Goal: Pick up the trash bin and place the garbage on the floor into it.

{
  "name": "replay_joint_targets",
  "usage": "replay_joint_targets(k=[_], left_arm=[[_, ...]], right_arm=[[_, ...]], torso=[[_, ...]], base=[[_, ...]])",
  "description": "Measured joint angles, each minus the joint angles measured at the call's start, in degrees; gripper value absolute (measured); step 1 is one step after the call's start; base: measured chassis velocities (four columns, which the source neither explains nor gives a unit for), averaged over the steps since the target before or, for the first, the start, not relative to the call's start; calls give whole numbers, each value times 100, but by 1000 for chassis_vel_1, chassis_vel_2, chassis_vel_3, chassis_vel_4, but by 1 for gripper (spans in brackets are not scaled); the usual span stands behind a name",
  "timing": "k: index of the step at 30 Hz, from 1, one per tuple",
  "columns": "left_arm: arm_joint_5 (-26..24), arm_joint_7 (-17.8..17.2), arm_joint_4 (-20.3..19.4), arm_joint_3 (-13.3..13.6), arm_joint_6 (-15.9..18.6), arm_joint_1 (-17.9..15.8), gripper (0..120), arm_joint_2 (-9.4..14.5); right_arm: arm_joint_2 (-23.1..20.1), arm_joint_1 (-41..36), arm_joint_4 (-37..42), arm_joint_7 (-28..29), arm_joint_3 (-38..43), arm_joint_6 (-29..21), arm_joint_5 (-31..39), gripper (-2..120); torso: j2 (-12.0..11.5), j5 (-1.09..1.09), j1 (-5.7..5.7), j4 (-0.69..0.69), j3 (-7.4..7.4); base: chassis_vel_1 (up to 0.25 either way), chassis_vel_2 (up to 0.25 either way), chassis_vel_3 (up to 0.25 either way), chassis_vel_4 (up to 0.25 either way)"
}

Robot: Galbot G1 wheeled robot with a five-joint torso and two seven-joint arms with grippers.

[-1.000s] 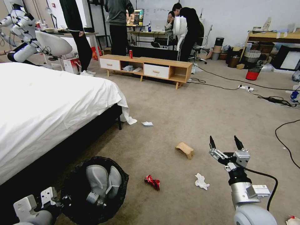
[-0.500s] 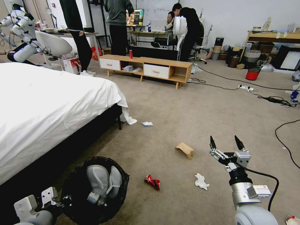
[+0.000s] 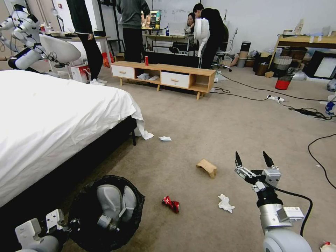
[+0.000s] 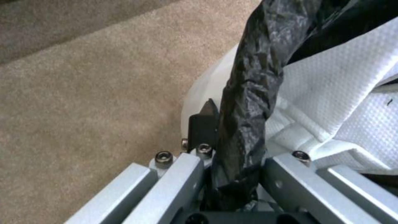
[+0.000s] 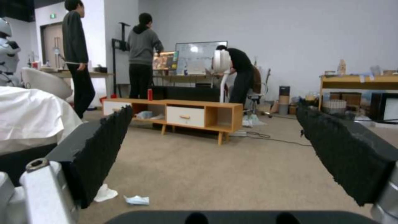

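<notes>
Bed (image 3: 52,119) is the big thing here: the trash bin (image 3: 84,213) sits right by its foot, left gripper (image 4: 226,161) pinching the bag-lined rim. Crushed red can, tissue (image 3: 225,203) and cardboard (image 3: 207,167) lie further out on the floor (image 3: 210,119); right gripper (image 3: 252,161) hovers spread wide beyond them.

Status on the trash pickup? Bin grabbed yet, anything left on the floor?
Done: left gripper is clamped on the trash bin rim. In hand: right gripper is open above the carpet, holding nothing. Left: crushed red can, tissue, cardboard piece and paper scrap lie on the floor.
</notes>
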Motion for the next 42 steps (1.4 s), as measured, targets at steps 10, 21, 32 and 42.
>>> replay_joint_targets(k=[10,21,32,42], left_arm=[[15,4,-6,-5,0,-9,0,-27],[5,-7,-7,2,0,-2,0,-29],[19,21,-13,21,0,-5,0,-15],[17,33,-8,25,0,-12,0,-23]], right_arm=[[-66,26,-11,0,-44,-1,25,100],[-109,4,-16,0,-47,-1,24,100],[-177,-34,6,-2,-45,-1,25,100],[-213,-30,11,-5,-68,-2,26,100]], torso=[[0,0,0,0,0],[0,0,0,0,0],[0,0,0,0,0],[0,0,0,0,0]], base=[[0,0,0,0],[0,0,0,0],[0,0,0,0],[0,0,0,0]])
